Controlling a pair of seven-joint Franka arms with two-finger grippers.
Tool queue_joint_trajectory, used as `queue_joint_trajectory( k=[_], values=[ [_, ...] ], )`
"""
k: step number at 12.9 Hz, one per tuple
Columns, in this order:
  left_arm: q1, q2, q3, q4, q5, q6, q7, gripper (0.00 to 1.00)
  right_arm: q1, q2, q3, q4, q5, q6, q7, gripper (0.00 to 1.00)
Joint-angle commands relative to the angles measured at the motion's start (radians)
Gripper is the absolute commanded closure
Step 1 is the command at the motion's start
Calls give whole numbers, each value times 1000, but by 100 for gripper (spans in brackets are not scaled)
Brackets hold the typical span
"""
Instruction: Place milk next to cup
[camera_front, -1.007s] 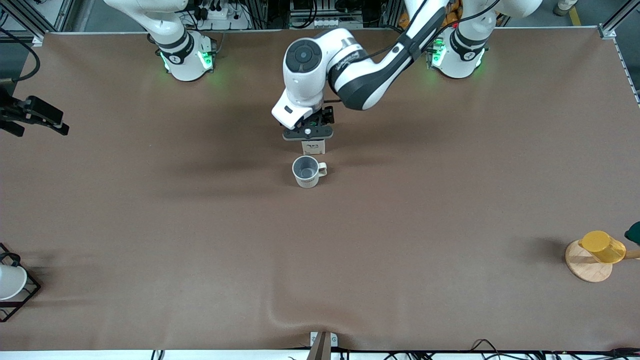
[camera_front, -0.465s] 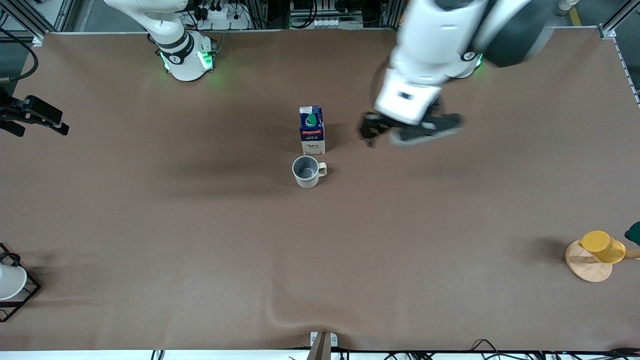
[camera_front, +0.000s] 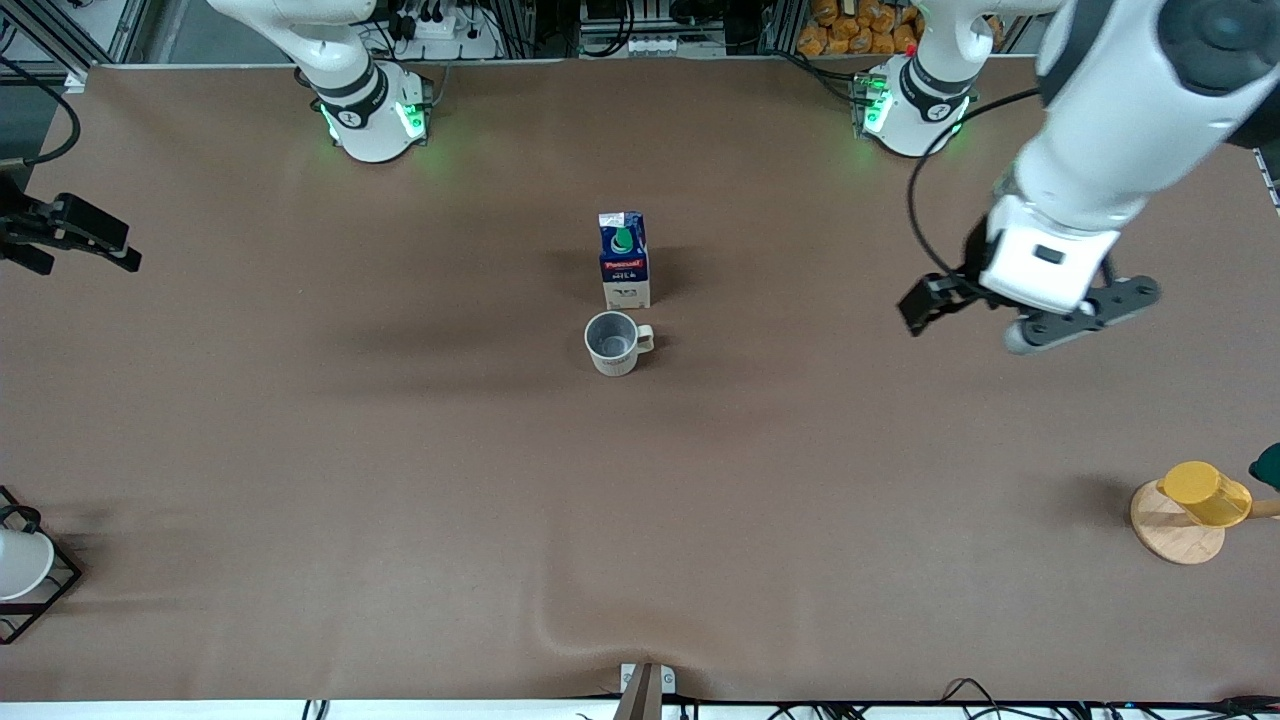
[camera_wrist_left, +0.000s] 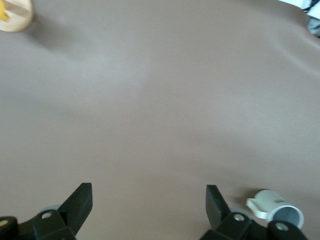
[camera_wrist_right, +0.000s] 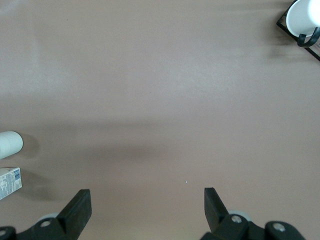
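The milk (camera_front: 624, 260) stands upright mid-table, just farther from the front camera than the cup (camera_front: 614, 343), with a narrow gap between them. The cup's handle points toward the left arm's end. My left gripper (camera_front: 1075, 318) is up in the air over bare table toward the left arm's end, open and empty (camera_wrist_left: 149, 200); the cup (camera_wrist_left: 277, 212) shows at the edge of its wrist view. My right gripper (camera_front: 128, 250) waits at the right arm's end, open and empty (camera_wrist_right: 145, 200). Its wrist view shows the milk (camera_wrist_right: 9, 182) and the cup (camera_wrist_right: 10, 144).
A yellow cup (camera_front: 1205, 492) hangs on a wooden mug stand with a round base near the front at the left arm's end. A plain white cup (camera_front: 20, 560) sits in a black wire rack (camera_front: 60, 585) near the front at the right arm's end.
My left gripper let go of the milk, rose and swung away toward the left arm's end. The milk stays standing by the cup. The right arm has not moved.
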Motion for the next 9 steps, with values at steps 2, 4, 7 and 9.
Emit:
queue_joint_trajectory(
  k=[2, 4, 7, 9],
  values=[
    [-7, -86, 135, -31, -6, -56, 212, 0, -4, -5, 7, -6, 12, 0, 15, 0],
    [-41, -97, 220, -27, -23, -109, 320, 0, -6, -2, 7, -6, 15, -4, 14, 0],
    [-10, -125, 243, -34, -36, -153, 431, 0, -4, -2, 8, -6, 16, -7, 15, 0],
    [-10, -129, 266, -34, -36, -179, 508, 0, -6, -2, 7, -6, 16, -7, 14, 0]
  ],
)
